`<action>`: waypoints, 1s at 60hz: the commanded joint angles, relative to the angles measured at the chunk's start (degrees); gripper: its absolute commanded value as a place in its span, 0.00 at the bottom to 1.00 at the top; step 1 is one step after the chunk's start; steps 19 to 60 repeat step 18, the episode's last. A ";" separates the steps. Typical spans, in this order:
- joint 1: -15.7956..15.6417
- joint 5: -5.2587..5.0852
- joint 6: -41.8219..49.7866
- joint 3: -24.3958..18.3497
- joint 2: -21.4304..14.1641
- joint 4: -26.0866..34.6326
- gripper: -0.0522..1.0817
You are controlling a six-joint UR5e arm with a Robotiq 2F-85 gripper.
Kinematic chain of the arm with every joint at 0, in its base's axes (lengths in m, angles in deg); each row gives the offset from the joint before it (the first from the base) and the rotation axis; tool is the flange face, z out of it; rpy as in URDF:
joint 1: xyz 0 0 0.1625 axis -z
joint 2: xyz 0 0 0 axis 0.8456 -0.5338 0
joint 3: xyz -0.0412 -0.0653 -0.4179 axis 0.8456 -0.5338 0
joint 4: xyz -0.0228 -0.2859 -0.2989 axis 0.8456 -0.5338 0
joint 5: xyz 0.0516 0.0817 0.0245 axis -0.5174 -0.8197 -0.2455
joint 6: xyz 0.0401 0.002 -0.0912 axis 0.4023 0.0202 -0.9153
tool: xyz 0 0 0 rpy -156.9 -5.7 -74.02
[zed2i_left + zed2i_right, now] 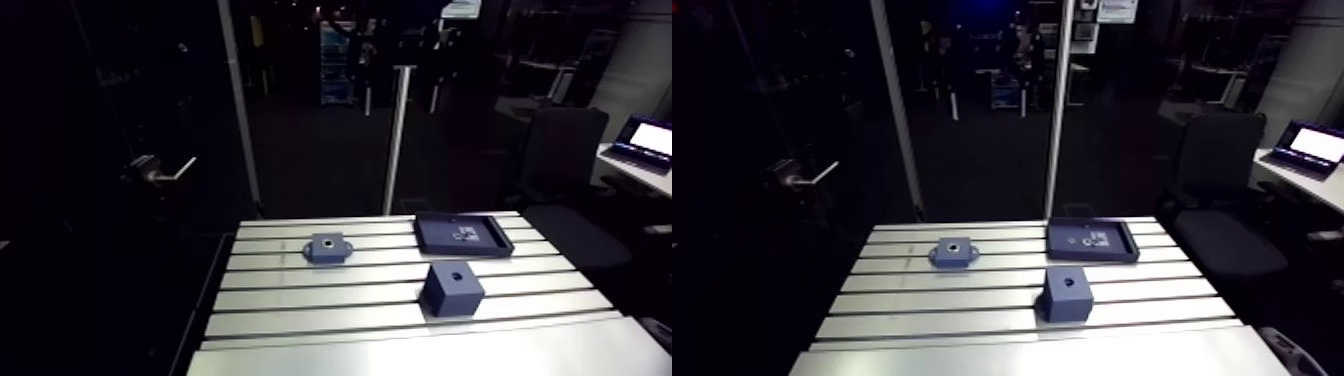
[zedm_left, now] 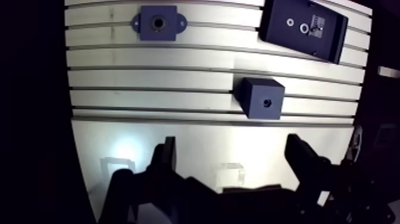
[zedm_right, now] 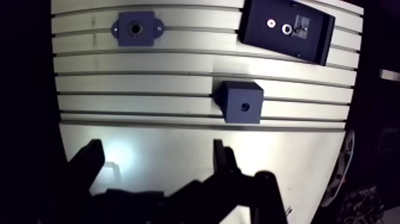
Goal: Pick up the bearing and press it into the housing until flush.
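A: Bearing [image 2: 304, 27], where is it?
B: On the table [image 2: 178, 149], a small ring in the tray [image 2: 277, 36], far ahead of the gripper [image 2: 232, 143] and off to one side. The block [image 2: 260, 98] sits nearer, ahead of one finger. The housing [image 2: 168, 30] lies far ahead, well apart from the tray.
A: And the gripper?
B: Fingers spread wide, holding nothing, above the table's smooth strip.

table [image 1: 892, 300]: slotted aluminium | room: dim | light: glare patch [image 2: 123, 147] on table
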 commanded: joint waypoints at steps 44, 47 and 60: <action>-0.15 0.25 -0.33 -0.18 0.66 -0.09 0.05; -0.15 0.25 -0.33 -0.18 0.66 -0.09 0.05; -0.15 0.25 -0.33 -0.18 0.66 -0.09 0.05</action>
